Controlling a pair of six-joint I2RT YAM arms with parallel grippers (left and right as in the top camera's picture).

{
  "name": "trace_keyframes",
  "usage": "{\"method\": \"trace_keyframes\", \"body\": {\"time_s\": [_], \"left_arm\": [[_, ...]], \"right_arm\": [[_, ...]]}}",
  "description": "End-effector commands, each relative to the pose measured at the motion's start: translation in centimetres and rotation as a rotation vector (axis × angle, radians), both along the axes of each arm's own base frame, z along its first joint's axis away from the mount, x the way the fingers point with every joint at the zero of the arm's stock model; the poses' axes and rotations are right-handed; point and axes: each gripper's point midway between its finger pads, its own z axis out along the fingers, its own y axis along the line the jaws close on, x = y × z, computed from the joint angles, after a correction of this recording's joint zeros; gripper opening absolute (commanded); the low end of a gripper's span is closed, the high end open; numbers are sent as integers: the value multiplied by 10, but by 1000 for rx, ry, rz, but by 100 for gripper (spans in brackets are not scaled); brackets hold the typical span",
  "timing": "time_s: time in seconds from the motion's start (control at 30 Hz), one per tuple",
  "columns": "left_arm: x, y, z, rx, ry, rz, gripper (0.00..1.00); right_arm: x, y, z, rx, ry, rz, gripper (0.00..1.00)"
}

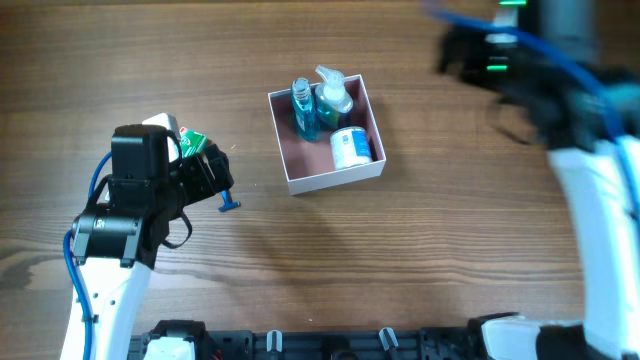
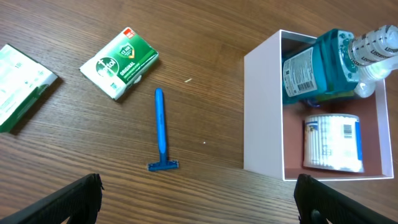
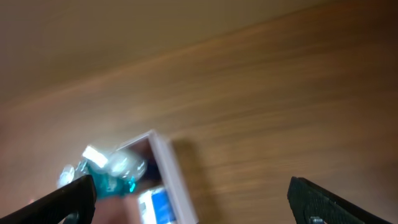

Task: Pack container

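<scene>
Midway through packing, the left claw (image 2: 198, 186) hangs wide open over green packets (image 2: 119, 62) and a blue razor (image 2: 161, 130), unpacked on the surface at 9 o'clock of the container (image 2: 264, 112). Bottles (image 2: 317, 65) and a jar (image 2: 333, 143) sit inside. The right claw (image 3: 191, 185), at its 2 o'clock, gapes empty.

Left wrist view: green box (image 2: 120, 63) on the table (image 2: 205, 37) has a white round logo, a red corner patch and white lettering that looks like "ORIGINAL". That reading is not certain, and the other lines are too small. green-and-white pack (image 2: 18, 87) at the left edge: faint print, unreadable. Inside the container (image 2: 262, 112):
- teal bottle (image 2: 317, 68): white label with fine print, nothing legible.
- white jar (image 2: 333, 144): blue-printed label with barcode-style lines, no words resolve.
- teal bottle's clear cap (image 2: 376, 43): band of tiny print, unreadable.

Overhead view: labels too small. Right wrist view: blurred, no text.
</scene>
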Motion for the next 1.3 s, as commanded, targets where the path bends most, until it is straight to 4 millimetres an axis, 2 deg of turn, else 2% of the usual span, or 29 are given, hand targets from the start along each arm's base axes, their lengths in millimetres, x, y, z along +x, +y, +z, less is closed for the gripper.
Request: {"method": "trace_keyframes", "body": {"time_s": [0.0, 0.07, 0.17, 0.3, 0.4, 0.47, 0.63, 0.8, 1.1, 1.27], "left_arm": [[3, 8, 6, 53, -7, 12, 100], [7, 13, 4, 58, 29, 29, 100], [22, 22, 6, 76, 63, 40, 99], [59, 43, 5, 157, 116, 11, 100], [87, 60, -14, 213, 198, -40, 100], [96, 68, -35, 233, 252, -75, 100], [102, 74, -95, 292, 397, -254, 100], [113, 75, -138, 299, 448, -306, 100], [118, 76, -184, 321, 503, -411, 100], [114, 75, -194, 311, 532, -416, 100]], "right_arm": [[-10, -44, -10, 79, 66, -79, 100], [-21, -69, -24, 87, 136, -120, 100], [-29, -87, -40, 73, 212, -134, 100], [-31, -90, -56, 48, 283, -104, 100], [-31, -89, -61, 52, 304, -95, 100], [-32, -89, -62, 52, 306, -94, 100], [-32, -89, -62, 52, 306, -94, 100], [-32, -89, -62, 52, 306, -94, 100], [-32, -89, -62, 52, 306, -94, 100], [-32, -89, -61, 51, 305, -94, 100]]}}
